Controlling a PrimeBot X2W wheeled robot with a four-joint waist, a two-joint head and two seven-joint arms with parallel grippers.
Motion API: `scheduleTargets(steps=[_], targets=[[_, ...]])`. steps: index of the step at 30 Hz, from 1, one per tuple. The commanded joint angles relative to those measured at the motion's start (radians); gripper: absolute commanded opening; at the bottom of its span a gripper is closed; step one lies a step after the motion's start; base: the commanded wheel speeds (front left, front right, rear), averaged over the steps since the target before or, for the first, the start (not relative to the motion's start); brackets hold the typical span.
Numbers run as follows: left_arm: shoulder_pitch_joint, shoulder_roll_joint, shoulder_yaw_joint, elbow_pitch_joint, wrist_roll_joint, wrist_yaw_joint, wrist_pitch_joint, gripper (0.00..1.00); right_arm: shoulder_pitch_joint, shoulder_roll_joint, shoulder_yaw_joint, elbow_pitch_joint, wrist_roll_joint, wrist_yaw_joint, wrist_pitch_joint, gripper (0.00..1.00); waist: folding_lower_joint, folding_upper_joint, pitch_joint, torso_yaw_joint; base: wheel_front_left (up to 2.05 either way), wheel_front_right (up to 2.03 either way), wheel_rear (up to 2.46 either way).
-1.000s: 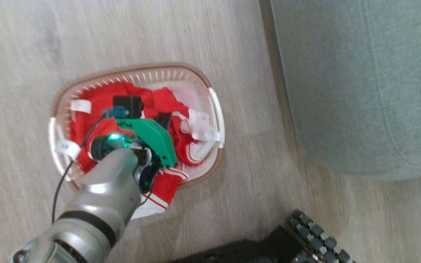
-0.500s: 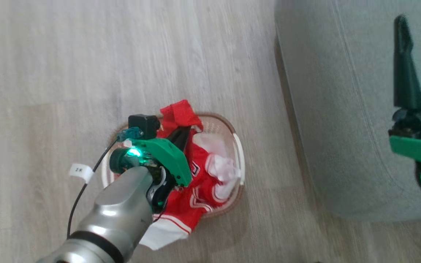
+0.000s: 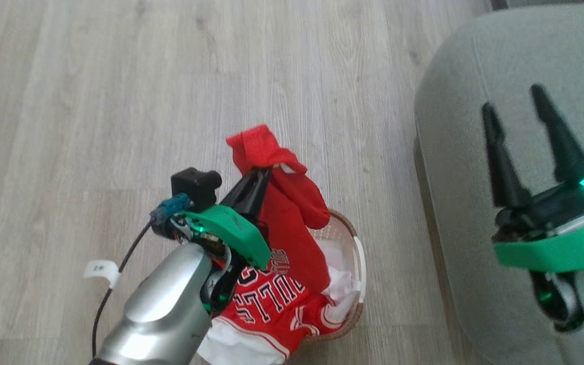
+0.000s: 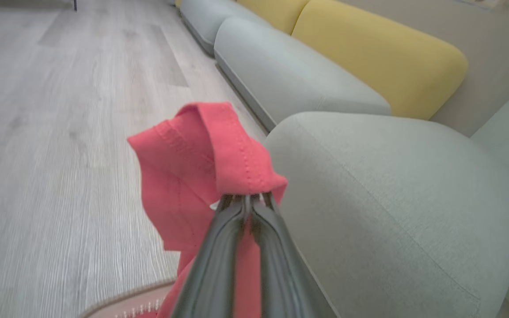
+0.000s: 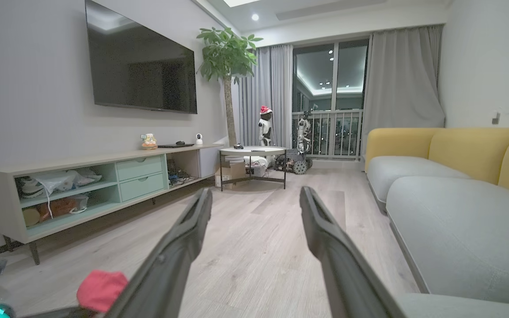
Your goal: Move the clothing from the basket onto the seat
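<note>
Clothing (image 3: 292,223), one red garment, hangs pinched in the left gripper (image 3: 263,174) above one basket (image 3: 359,263); right gripper (image 3: 512,99) gapes.

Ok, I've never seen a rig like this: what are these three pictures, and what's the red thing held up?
This is a wheeled robot with two arms. One picture looks down from its head; the other two look forward from each wrist. The left fingers are shut on a fold of red sports clothing with white trim, which trails down into the small white perforated plastic basket on the pale wood-look floor; "BULLS" lettering shows there. The right fingers are open, holding nothing, by the large grey-green fabric sofa cushion.
</note>
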Motion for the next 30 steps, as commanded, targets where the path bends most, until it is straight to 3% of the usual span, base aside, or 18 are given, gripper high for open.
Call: scheduleTargets(steps=[1,19,30], targets=[[-0.022,0.025,0.053,-0.08,0.031,0.007,-0.014,0.0,0.017,0.0,0.027,-0.019,-0.011,0.0,-0.006,1.0,0.0001,-0.0001,-0.05,0.024,0.0,0.0,0.0],[-0.096,0.115,0.104,-0.377,0.075,0.066,0.066,0.0,0.087,0.02,0.19,0.056,0.004,0.0,-0.006,1.0,0.0001,-0.0001,-0.139,-0.001,0.0,0.0,0.0],[-0.097,0.107,0.077,-0.444,0.074,0.079,0.103,0.0,0.033,0.009,0.366,0.125,0.047,0.0,-0.006,1.0,0.0001,-0.0001,-0.143,0.01,0.0,0.0,0.0]])
